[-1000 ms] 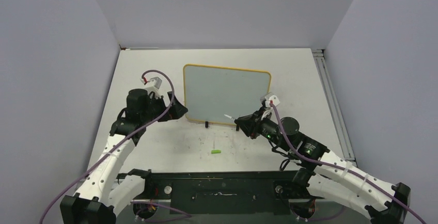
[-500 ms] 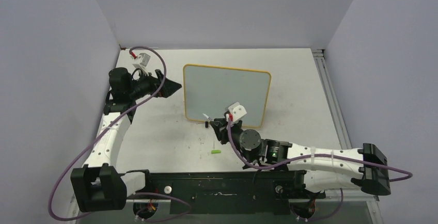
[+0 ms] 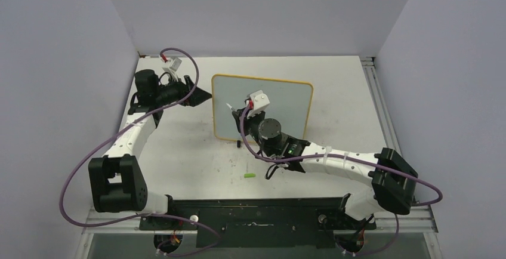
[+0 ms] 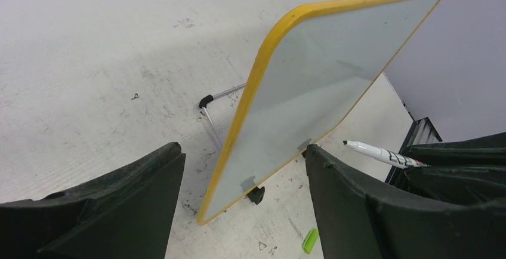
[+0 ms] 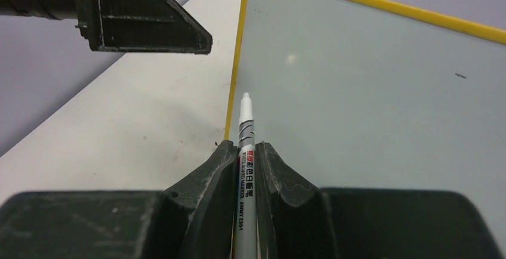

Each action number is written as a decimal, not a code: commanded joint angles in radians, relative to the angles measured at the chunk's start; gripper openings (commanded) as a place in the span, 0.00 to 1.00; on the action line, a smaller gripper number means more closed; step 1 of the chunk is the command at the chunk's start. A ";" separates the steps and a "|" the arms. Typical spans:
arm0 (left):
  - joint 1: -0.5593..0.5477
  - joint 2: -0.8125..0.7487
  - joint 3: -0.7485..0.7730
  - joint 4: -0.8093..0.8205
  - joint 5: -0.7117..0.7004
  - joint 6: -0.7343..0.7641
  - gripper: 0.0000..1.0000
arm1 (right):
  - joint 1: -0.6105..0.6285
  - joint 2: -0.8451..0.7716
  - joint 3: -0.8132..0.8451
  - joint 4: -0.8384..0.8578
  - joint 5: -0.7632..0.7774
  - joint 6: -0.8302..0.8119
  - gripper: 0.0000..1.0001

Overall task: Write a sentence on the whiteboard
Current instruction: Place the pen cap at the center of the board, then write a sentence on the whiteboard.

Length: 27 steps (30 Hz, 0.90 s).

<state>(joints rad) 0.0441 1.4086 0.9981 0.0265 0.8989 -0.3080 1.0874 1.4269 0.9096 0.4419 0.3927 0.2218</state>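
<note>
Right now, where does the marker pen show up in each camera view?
Top external: the marker pen is left of centre, over the whiteboard's left part, in the right gripper.
Left wrist: lower right, tip pointing left.
Right wrist: bottom centre, clamped between the jaws, tip up.
Shared landmark: the whiteboard's yellow frame.

A small green cap (image 3: 249, 176) lies on the near part of the scuffed white table (image 3: 191, 163). Farther off, an uncapped white marker pen (image 5: 246, 145) with printed lettering points toward the far side.
</note>
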 commanded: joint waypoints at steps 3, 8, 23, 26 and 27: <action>-0.030 0.032 0.012 0.076 0.017 0.001 0.70 | -0.056 0.070 0.103 0.121 -0.122 -0.025 0.05; -0.088 0.058 0.048 -0.063 -0.049 0.087 0.62 | -0.079 0.119 0.145 0.142 -0.142 -0.040 0.05; -0.102 0.078 0.040 -0.042 -0.066 0.067 0.40 | -0.080 0.204 0.206 0.200 -0.102 -0.103 0.05; -0.104 0.079 0.038 -0.042 -0.068 0.067 0.36 | -0.080 0.213 0.210 0.210 -0.096 -0.108 0.05; -0.104 0.081 0.038 -0.042 -0.069 0.066 0.35 | -0.080 0.215 0.213 0.212 -0.094 -0.110 0.05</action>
<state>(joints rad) -0.0528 1.4822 0.9997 -0.0330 0.8284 -0.2504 1.0084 1.6344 1.0710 0.5755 0.2810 0.1371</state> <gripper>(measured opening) 0.369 0.149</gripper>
